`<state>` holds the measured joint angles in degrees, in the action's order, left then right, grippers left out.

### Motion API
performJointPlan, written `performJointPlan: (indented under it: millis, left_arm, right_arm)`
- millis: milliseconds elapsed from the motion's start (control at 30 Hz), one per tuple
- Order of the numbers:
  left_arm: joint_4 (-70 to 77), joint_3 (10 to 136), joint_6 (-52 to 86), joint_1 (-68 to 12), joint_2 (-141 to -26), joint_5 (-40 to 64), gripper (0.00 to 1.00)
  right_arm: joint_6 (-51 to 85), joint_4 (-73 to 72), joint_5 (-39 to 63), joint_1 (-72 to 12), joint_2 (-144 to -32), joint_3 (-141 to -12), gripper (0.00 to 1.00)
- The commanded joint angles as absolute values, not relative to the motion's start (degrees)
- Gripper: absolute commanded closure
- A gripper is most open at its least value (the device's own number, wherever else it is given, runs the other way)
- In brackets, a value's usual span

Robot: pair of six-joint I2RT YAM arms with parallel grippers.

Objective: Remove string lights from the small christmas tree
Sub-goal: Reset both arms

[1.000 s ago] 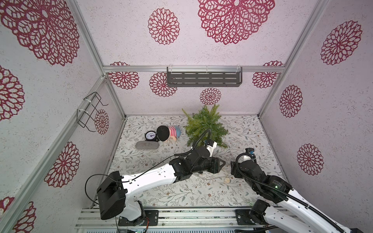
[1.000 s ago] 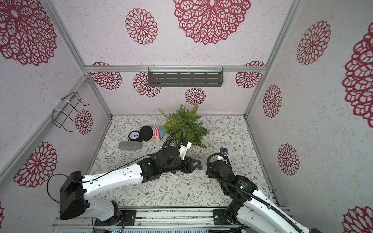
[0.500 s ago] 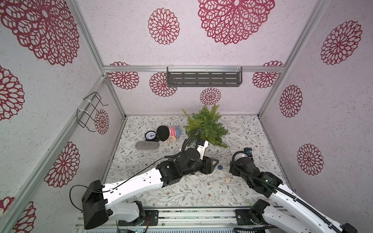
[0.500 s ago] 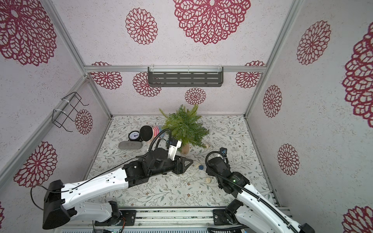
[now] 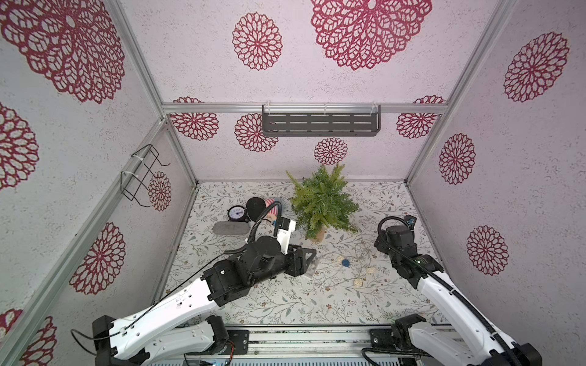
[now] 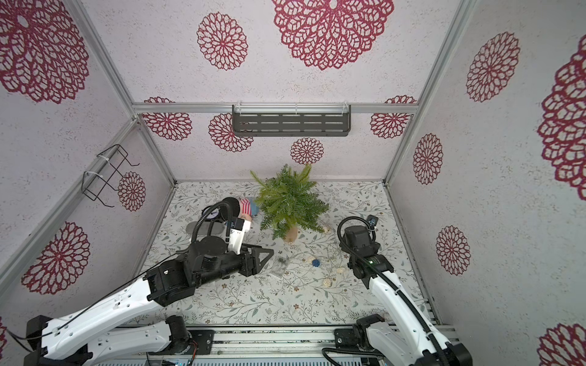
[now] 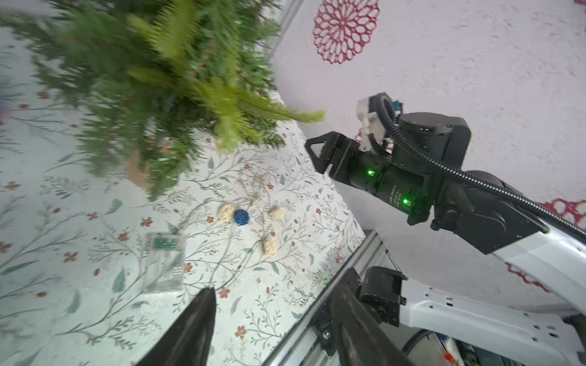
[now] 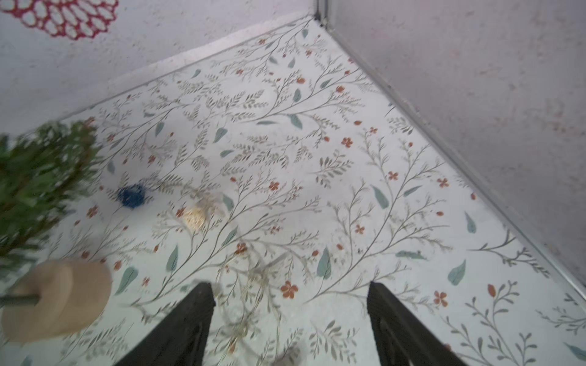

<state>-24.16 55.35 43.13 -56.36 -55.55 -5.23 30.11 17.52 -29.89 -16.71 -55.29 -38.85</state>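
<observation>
- The string lights [image 5: 358, 283] lie on the table [image 5: 285, 304] in front of the small christmas tree [image 5: 320, 202], near its tan base. No part shows among the branches in any view, though the thin wire is hard to follow to its far end.
- The strand runs side to side between the two arms. Its clear box [image 7: 165, 263] lies at the left end, the blue ball [image 5: 345, 262] near the middle, and the cream balls [image 5: 370, 270] trail toward the right arm.
- The left gripper [image 7: 274, 294] has its jaws apart with nothing between them. The box sits just ahead of its fingertips, so the left arm is the nearer one to that end.
- The right gripper [image 8: 289, 285] also stands wide and empty above the table. A loop of pale wire lies on the floor under the gap, untouched as far as its wrist view shows.
- Judging from this, the removal looks done. Any further move would turn on the box lying straight out from the left fingers, with the wire stretching away toward the right arm.
- Compared with a second ago, the left arm has drawn back toward its own side, uncovering the box and the blue ball that its gripper hid.
- The right wrist has moved toward the back and pulled slightly away from the strand, and the tree stands where it did.
</observation>
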Motion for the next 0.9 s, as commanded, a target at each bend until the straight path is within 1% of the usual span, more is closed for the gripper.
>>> performJointPlan:
  millis: [0, 67, 100, 200, 300, 367, 400, 433, 567, 667, 700, 800, 833, 867]
  left_arm:
    - [-29.3, 53.5, 43.2, -51.9, -52.5, -5.5, 0.37]
    - [-29.6, 52.3, 43.3, -48.7, -50.9, -4.4, 0.36]
    - [-29.7, 51.6, 43.3, -46.8, -50.2, -3.6, 0.36]
    - [-29.8, 49.5, 44.0, -41.1, -48.9, -0.7, 0.36]
    - [-30.4, 48.3, 45.4, -36.0, -49.1, 0.0, 0.36]
    - [-30.9, 48.2, 45.6, -34.0, -49.9, -1.0, 0.34]
    - [-31.6, 48.5, 45.5, -33.0, -50.7, -1.7, 0.34]
    - [-31.8, 48.7, 45.2, -32.1, -51.4, -2.1, 0.34]
    - [-32.8, 49.8, 44.4, -28.4, -55.3, -5.4, 0.34]
    - [-31.9, 49.8, 44.4, -25.9, -58.4, -7.9, 0.34]
    - [-31.6, 50.0, 44.1, -25.1, -59.6, -8.7, 0.34]
    - [-28.9, 49.9, 42.2, -24.3, -62.5, -10.9, 0.31]
    - [-28.1, 50.0, 42.1, -24.0, -63.2, -11.8, 0.31]
    - [-27.2, 50.0, 41.6, -23.7, -64.1, -12.5, 0.30]
  right_arm:
    - [18.3, 1.0, -39.8, -15.2, -55.8, -34.9, 0.13]
    - [13.6, -11.4, -43.6, -14.3, -55.0, -28.6, 0.03]
    - [12.1, -17.0, -42.6, -12.8, -55.0, -25.4, 0.01]
    - [10.3, -31.8, -36.8, -8.6, -57.1, -17.5, 0.01]
    - [8.8, -43.2, -33.8, -7.0, -63.6, -13.4, 0.01]
    - [8.3, -49.8, -33.0, -6.8, -69.1, -12.1, 0.01]
    - [7.3, -52.6, -33.1, -6.7, -71.6, -12.3, 0.01]
    - [7.4, -51.9, -31.1, -6.5, -72.3, -13.1, 0.01]
    - [3.0, -62.7, -27.4, -5.0, -78.8, -13.4, 0.01]
    - [3.8, -66.1, -22.9, -2.9, -84.5, -14.8, 0.02]
    - [3.5, -62.2, -20.7, -2.8, -84.3, -16.2, 0.02]
    - [2.8, -64.1, -19.6, -2.7, -85.9, -15.8, 0.01]
    - [3.0, -67.3, -20.4, -2.8, -86.8, -14.4, 0.01]
    - [2.8, -73.5, -20.9, -2.8, -88.7, -12.6, 0.01]
